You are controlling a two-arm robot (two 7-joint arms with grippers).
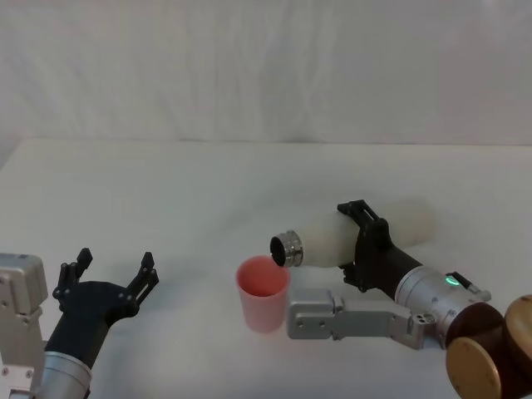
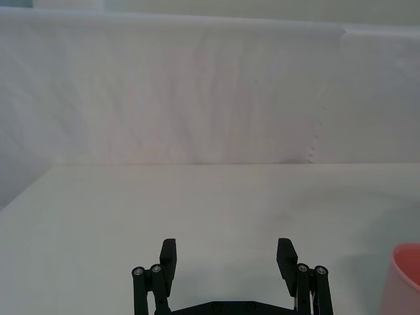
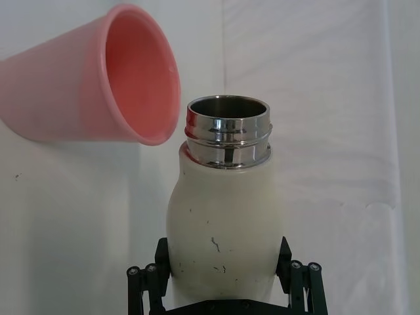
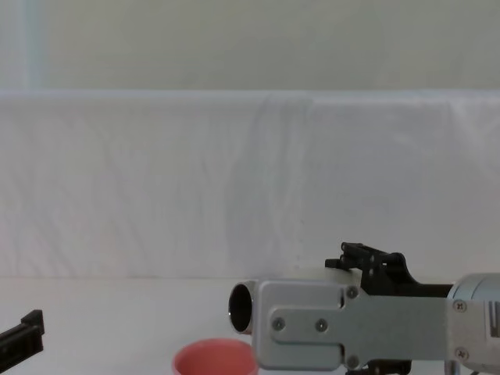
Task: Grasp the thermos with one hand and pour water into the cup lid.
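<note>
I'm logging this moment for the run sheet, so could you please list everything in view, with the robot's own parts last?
thermos: one, cream-white with steel neck, tipped on its side, mouth over the cup lid's rim.
cup lid: one, pink, upright on the table, centre front.
table: one, white, under everything.
backdrop: one, white cloth, behind the table.
right gripper: one, black, shut around the thermos body, right of the cup lid.
left gripper: one, black, open, idle at front left.

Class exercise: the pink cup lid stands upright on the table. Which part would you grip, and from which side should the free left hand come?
Grip the cup lid around its tapered outer wall, coming from the robot's left, where the open left hand waits. The thermos, held tilted by the right hand, hangs over its right rim.
</note>
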